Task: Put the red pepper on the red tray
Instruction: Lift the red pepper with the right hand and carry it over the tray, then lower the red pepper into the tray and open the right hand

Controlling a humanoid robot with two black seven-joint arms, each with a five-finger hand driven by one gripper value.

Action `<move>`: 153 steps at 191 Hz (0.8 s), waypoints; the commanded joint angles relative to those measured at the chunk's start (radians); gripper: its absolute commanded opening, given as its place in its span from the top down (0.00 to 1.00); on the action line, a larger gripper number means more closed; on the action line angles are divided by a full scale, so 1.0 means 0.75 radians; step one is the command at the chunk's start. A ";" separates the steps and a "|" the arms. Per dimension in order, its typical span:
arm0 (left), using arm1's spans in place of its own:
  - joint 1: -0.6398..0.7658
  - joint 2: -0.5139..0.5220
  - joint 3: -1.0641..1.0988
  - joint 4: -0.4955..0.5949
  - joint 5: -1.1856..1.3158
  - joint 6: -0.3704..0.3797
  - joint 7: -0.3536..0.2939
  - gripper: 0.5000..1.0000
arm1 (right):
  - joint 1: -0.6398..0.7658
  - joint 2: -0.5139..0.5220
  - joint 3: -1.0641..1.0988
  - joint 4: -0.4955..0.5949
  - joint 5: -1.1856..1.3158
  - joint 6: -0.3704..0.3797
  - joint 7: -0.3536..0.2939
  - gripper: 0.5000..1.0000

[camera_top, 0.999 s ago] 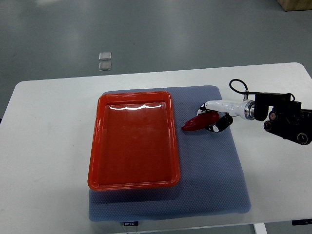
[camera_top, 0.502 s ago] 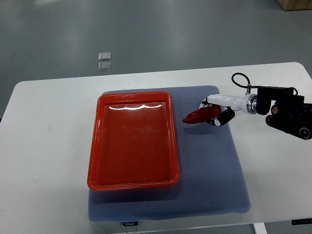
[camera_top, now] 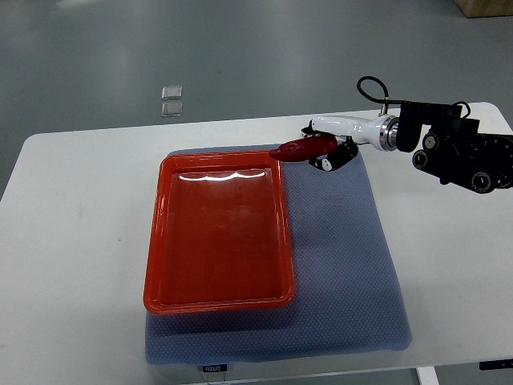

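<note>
My right hand comes in from the right and is shut on a red pepper. It holds the pepper in the air, its tip over the far right corner of the red tray. The tray is a shallow rectangular red tray that lies on a blue-grey mat on the white table. Nothing lies in the tray. The left arm does not show.
The mat's right half is bare next to the tray. Two small clear squares lie on the grey floor beyond the table's far edge. The arm's black wrist housing hangs over the table's right side.
My right hand has lifted the pepper off the mat and carried it up and to the left, from the mat's right part to the tray's far right corner.
</note>
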 commanded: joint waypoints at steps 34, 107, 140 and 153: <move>0.000 0.000 0.002 0.000 0.000 -0.002 0.000 0.00 | -0.012 0.128 -0.004 0.001 0.008 -0.002 -0.004 0.81; 0.002 0.000 0.004 0.000 0.000 -0.004 0.000 0.00 | -0.014 0.292 -0.014 -0.038 0.053 -0.004 -0.036 0.80; 0.002 0.000 0.004 -0.002 0.000 -0.004 0.000 0.00 | -0.017 0.368 -0.020 -0.077 0.053 -0.004 -0.038 0.80; 0.002 0.000 0.004 -0.002 0.000 -0.004 0.000 0.00 | -0.023 0.392 -0.027 -0.091 0.053 -0.004 -0.038 0.80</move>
